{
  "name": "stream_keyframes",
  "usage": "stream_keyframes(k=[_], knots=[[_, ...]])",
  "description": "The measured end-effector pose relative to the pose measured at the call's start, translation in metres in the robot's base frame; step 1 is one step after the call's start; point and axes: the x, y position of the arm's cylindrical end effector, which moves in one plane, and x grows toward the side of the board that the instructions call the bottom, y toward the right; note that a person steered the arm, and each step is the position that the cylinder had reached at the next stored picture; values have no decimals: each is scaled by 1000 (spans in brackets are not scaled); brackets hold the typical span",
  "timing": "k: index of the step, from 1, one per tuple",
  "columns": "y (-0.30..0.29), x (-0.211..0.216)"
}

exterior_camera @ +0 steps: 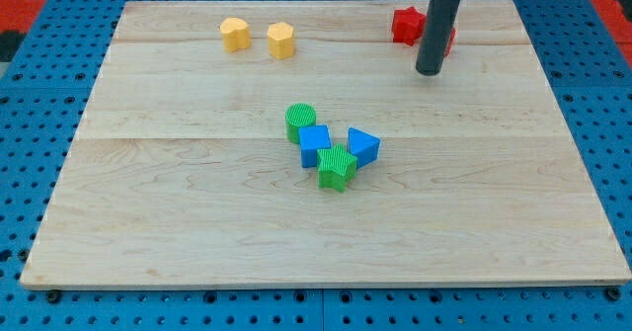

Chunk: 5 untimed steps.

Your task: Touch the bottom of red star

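Red star (406,25): near the board's top right, just up and to the view's left of my tip, partly behind my rod.
My tip (429,72): on the wooden board (178,203), just below the star; contact cannot be told. It is a bare rod, so nothing is grasped.
Yellow blocks (234,34), (280,40): well to the view's left of my tip.
Centre cluster: green cylinder (300,120), blue cube (315,144), green star (337,166), blue triangle (362,146), below and left of my tip.
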Motion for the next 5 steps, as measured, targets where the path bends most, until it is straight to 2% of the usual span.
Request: stream_keyframes(k=[1, 2, 3, 4, 5], knots=[[0, -20], [65, -14], [57, -14], [29, -37], [47, -16]])
